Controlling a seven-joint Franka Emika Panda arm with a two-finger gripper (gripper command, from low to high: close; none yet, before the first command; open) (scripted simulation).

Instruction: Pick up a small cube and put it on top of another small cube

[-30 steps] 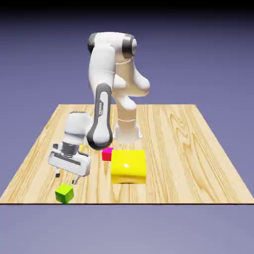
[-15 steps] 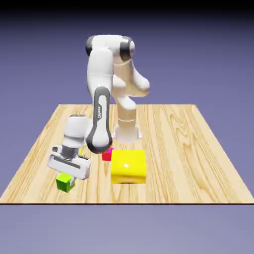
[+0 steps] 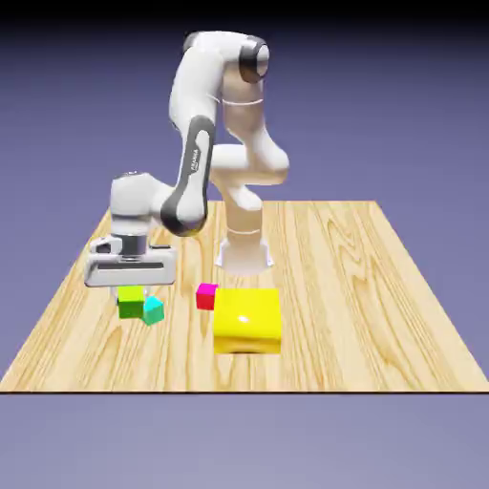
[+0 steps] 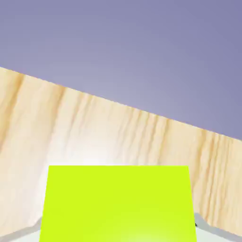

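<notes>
My gripper (image 3: 130,294) is shut on the small lime-green cube (image 3: 127,308) and holds it off the table at the exterior view's left. In the hand view the green cube (image 4: 118,203) fills the bottom between the fingers and hides most of them. Only grey slivers show at its lower corners. The small red cube (image 3: 205,297) rests on the table to the exterior view's right of my hand, by the far-left corner of the yellow block.
A big yellow block (image 3: 247,320) stands near the middle front of the wooden table (image 3: 363,287). A small cyan cube (image 3: 154,309) shows just beside the held green cube. The arm's base (image 3: 244,250) stands well in from the far edge.
The gripper came down over the green cube near the front edge, shut on it, and has lifted it up and away from that edge. The cyan cube has come into sight.
</notes>
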